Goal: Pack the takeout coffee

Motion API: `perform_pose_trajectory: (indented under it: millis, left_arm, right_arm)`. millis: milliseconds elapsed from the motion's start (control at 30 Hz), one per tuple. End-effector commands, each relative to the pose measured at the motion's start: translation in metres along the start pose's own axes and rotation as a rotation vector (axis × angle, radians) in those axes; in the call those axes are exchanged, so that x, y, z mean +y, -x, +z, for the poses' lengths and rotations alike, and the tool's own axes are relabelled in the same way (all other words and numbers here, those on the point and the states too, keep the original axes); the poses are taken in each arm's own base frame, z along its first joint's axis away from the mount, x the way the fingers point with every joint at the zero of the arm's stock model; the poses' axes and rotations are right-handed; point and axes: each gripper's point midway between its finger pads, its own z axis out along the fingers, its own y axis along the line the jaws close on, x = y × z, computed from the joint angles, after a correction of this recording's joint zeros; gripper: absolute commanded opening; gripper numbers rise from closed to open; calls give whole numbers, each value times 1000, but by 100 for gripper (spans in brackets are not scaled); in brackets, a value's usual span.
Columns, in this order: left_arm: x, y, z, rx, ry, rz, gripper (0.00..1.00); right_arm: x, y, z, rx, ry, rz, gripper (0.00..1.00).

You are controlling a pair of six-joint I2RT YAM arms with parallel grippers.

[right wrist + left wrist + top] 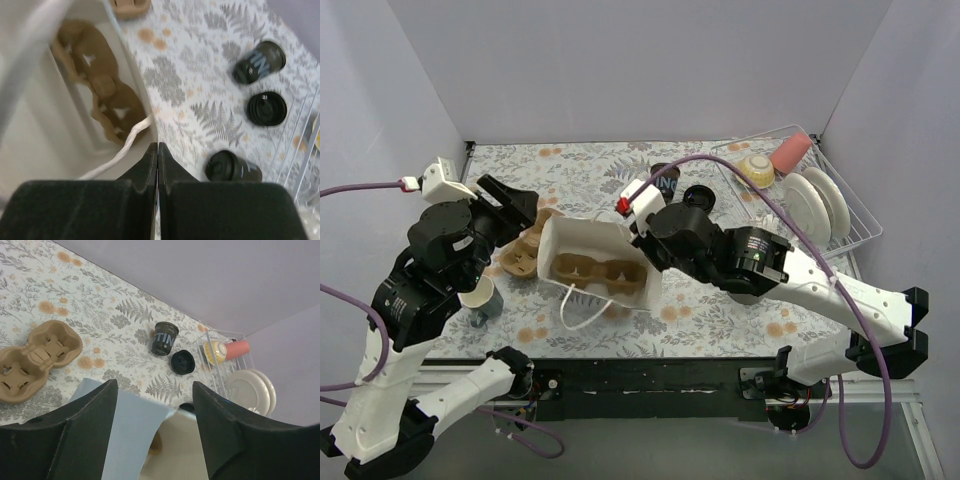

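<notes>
Floral cloth [720,310] covers the table between pale walls. On it, at the far side, stands one cup [165,338] with no lid, and its loose lid [183,361] lies just beside it. A second cup [232,167], lidded, sits nearer the bag [582,235]. The bag holds a carrier [600,270] whose wells look empty, so I judge the packing barely begun: neither cup is loaded yet. A spare carrier [35,355] lies left of the bag. The right gripper [158,150] is pressed shut at the bag's rim, apparently pinching the paper. The left gripper [155,387] hangs just left of the bag, spread wide and holding nothing. The right arm hides the second cup from above, and blur hides whether either cup is full.
</notes>
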Motion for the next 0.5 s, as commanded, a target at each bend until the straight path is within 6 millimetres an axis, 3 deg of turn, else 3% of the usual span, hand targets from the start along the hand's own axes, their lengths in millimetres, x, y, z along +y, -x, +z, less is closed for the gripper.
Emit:
perform_pose_trajectory:
  millis: [0, 67, 133, 167, 200, 467]
  left_arm:
    - [6, -18, -2, 89, -3, 125, 60]
    - [4, -30, -7, 153, -32, 134, 60]
    - [11, -45, -8, 198, -38, 157, 61]
    - [4, -53, -11, 230, -94, 166, 61]
    - [2, -58, -12, 249, -125, 181, 61]
    - [3, -101, -7, 367, -237, 294, 60]
  right_arm:
    - [-1, -19, -7, 1, 1, 56, 1]
    - [-23, 25, -24, -91, -47, 16, 1]
    - [-24, 17, -17, -56, -56, 3, 1]
    - [-18, -6, -5, -8, -50, -21, 1]
    - [-14, -12, -9, -17, -15, -16, 1]
    - [-22, -8, -15, -70, -28, -17, 1]
